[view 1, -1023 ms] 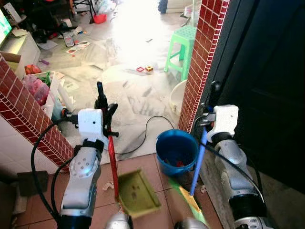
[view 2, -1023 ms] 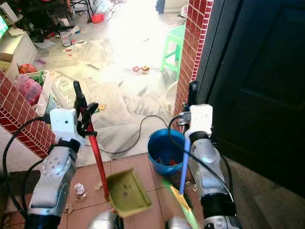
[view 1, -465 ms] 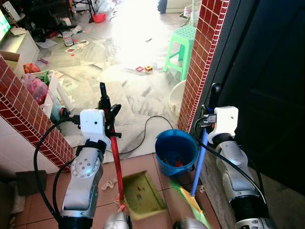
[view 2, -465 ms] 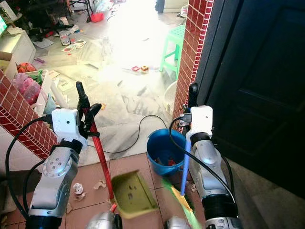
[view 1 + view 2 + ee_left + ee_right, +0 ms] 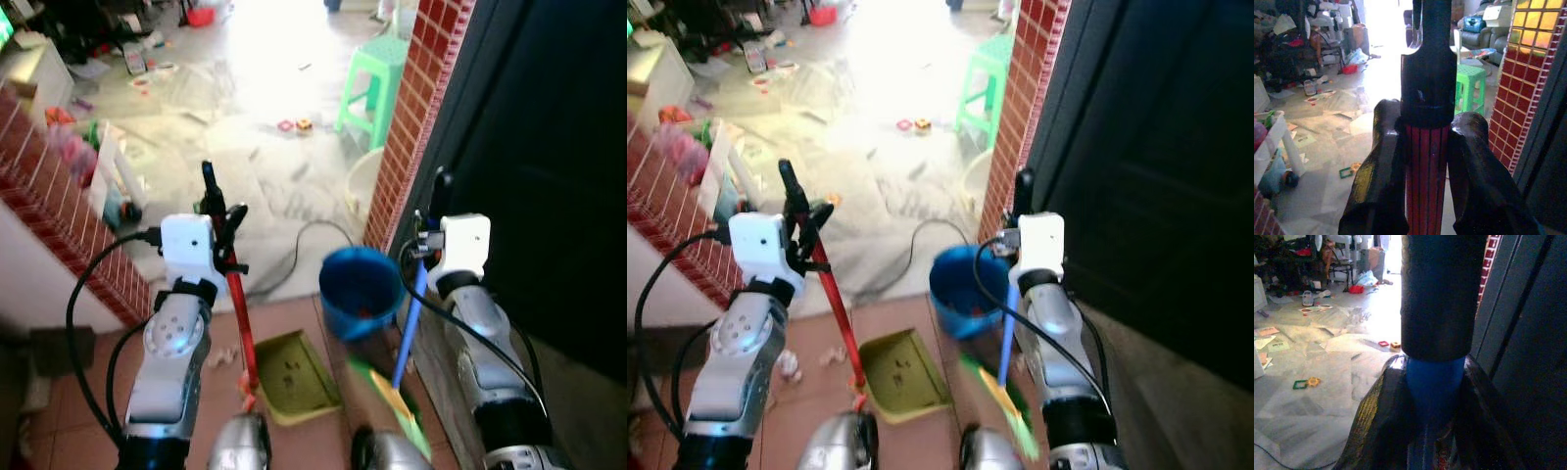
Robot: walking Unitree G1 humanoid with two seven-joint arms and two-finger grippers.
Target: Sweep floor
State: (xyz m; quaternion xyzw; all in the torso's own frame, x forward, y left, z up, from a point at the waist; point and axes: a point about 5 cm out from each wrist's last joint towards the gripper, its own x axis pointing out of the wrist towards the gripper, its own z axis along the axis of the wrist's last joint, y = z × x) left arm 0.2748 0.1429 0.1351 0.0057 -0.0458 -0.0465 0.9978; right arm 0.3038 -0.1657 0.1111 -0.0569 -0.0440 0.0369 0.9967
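Left hand (image 5: 1427,166) clamps dustpan handle (image 5: 238,318); right hand (image 5: 1432,396) clamps broom (image 5: 409,318).

Clearly a lived-in home, seen from a doorway between red brick pillars (image 5: 416,117). Terracotta tiled floor (image 5: 294,318) underfoot, pale marble-like floor (image 5: 245,108) further in, bright with daylight. Strewn with toys and paper scraps (image 5: 294,124); a green plastic stool (image 5: 377,83), a blue bucket (image 5: 361,292), a black cable (image 5: 289,259) trailing across. Sofa (image 5: 1476,36) and cluttered chairs (image 5: 1312,34) at the back, a dark door (image 5: 549,166) to the right.
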